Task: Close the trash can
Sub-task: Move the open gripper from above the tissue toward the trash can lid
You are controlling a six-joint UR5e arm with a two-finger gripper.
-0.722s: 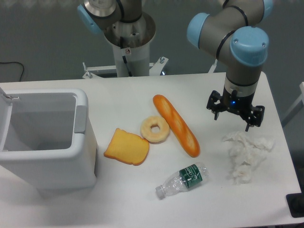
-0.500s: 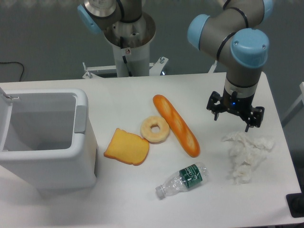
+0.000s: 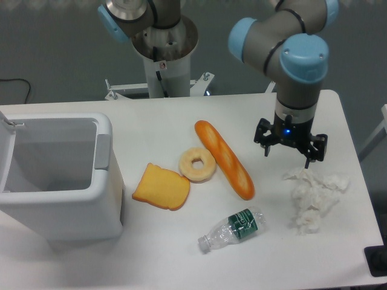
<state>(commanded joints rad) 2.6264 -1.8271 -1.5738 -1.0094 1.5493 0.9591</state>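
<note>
The trash can (image 3: 91, 211) is a big white boxy bin at the left of the table, its top open so the hollow inside shows. Its lid (image 3: 6, 151) stands swung up at the far left edge, only a sliver in view. A grey tab (image 3: 101, 151) sits on the right rim. My gripper (image 3: 288, 152) hangs far to the right, above the table beside the crumpled tissue, fingers spread open with nothing between them.
Between bin and gripper lie a toast slice (image 3: 161, 186), a doughnut (image 3: 197, 164) and a long baguette (image 3: 224, 159). A clear plastic bottle (image 3: 233, 228) lies near the front. Crumpled white tissue (image 3: 312, 196) sits at the right. The arm's base (image 3: 164, 54) stands behind.
The arm has shifted slightly left and a little away from the tissue. The gripper stays open. The trash can is unchanged.
</note>
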